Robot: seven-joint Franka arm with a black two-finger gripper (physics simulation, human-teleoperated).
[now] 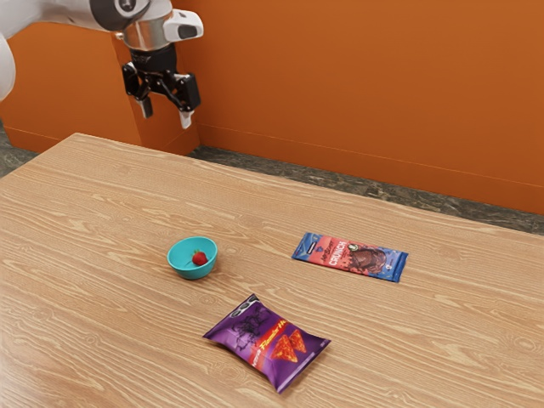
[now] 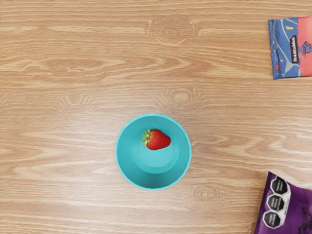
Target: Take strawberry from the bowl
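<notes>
High above the table, at the exterior view's upper left, my gripper (image 1: 167, 118) hangs open, its two fingertips apart and nothing between them. A small turquoise bowl (image 1: 182, 267) stands on the table, well below the gripper. The red strawberry (image 1: 199, 258) lies inside it. From above, the wrist view has the bowl (image 2: 129, 163) upright, with the strawberry (image 2: 158, 140) on its side against the inner wall, green leaves at one end.
A purple chip bag (image 1: 268, 342) lies on the wooden table (image 1: 102, 221) near the bowl. A blue and red chocolate packet (image 1: 351, 257) lies toward the exterior view's right. Behind the table rises an orange wall (image 1: 365, 93).
</notes>
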